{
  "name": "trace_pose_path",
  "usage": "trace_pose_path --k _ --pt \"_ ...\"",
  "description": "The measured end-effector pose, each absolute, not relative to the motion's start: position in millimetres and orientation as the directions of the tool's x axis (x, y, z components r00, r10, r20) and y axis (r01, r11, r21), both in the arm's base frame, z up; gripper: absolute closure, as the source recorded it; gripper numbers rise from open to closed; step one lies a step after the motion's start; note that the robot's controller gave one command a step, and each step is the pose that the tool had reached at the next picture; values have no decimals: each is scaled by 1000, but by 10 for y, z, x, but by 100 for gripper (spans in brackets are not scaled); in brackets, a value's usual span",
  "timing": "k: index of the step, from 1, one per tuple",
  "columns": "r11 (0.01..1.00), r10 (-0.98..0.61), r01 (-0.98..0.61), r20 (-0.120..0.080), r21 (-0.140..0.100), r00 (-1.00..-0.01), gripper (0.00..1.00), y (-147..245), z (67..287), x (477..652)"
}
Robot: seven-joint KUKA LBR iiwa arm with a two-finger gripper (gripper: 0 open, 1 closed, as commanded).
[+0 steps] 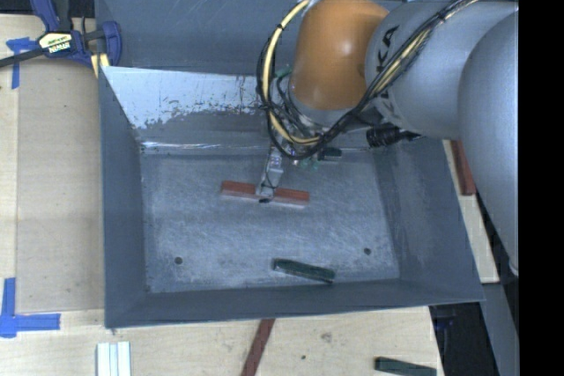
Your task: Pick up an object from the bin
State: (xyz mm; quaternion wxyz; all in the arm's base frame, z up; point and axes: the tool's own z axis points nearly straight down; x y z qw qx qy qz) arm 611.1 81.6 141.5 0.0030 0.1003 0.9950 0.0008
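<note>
A flat reddish-brown bar (238, 189) lies across the middle of the bin floor, running left to right. My gripper (267, 188) reaches down from under the orange cover, and its fingertips meet the bar at about its middle, astride it. A dark green, stick-like thing (303, 271) lies near the bin's front wall, well apart from the gripper.
The arm with its orange cover and looped cables hangs over the bin's back right part. The left half of the floor is bare metal.
</note>
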Motion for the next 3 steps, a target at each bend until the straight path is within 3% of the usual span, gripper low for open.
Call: trace_pose_path --k 1,2,3 --pt "997 81 81 -5 1 -997 0 785 807 6090" --pt "952 307 307 -11 7 -952 100 774 706 6037" --pt "949 315 315 -8 5 -949 100 767 724 6021"
